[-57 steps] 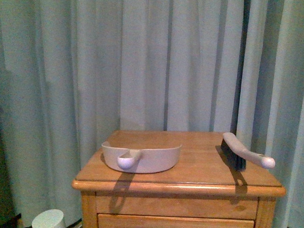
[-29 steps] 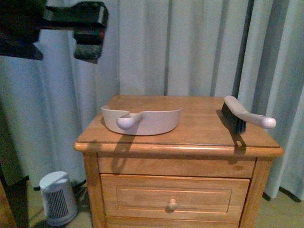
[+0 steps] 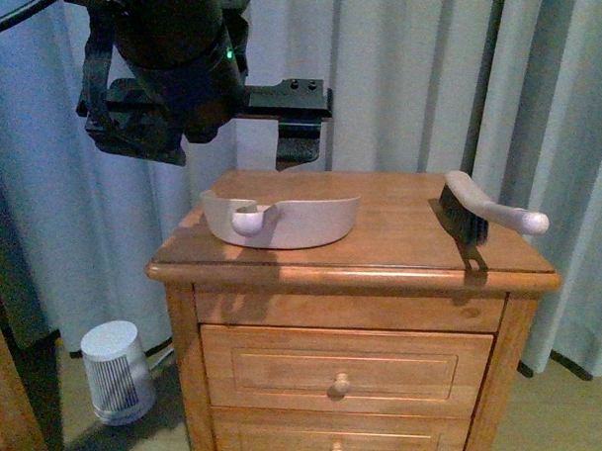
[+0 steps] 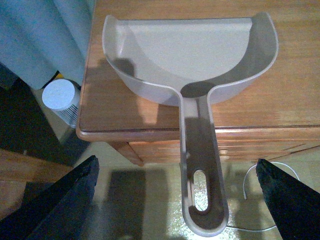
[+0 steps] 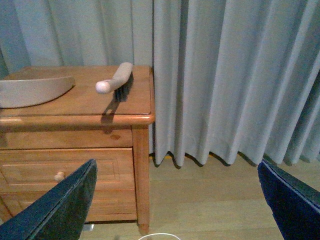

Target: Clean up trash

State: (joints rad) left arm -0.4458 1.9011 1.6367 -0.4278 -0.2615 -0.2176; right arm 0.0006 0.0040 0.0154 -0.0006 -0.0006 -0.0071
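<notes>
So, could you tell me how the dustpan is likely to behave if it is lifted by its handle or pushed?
The dustpan looks like one moulded plastic shell, so probably stiff and light. Its handle overhangs the cabinet edge, so lifting there may dip the wide pan end. On smooth wood it would likely slide, not tip.

Right end effector (image 5: 176, 165) fingers cropped by frame; dustpan (image 5: 32, 90) cut off at picture edge; left arm (image 3: 163, 72) cropped.

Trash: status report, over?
Left gripper open, above handle of dustpan. Right gripper open, away from brush. Trash not in view; dustpan empty. Nothing blocking handle.
</notes>
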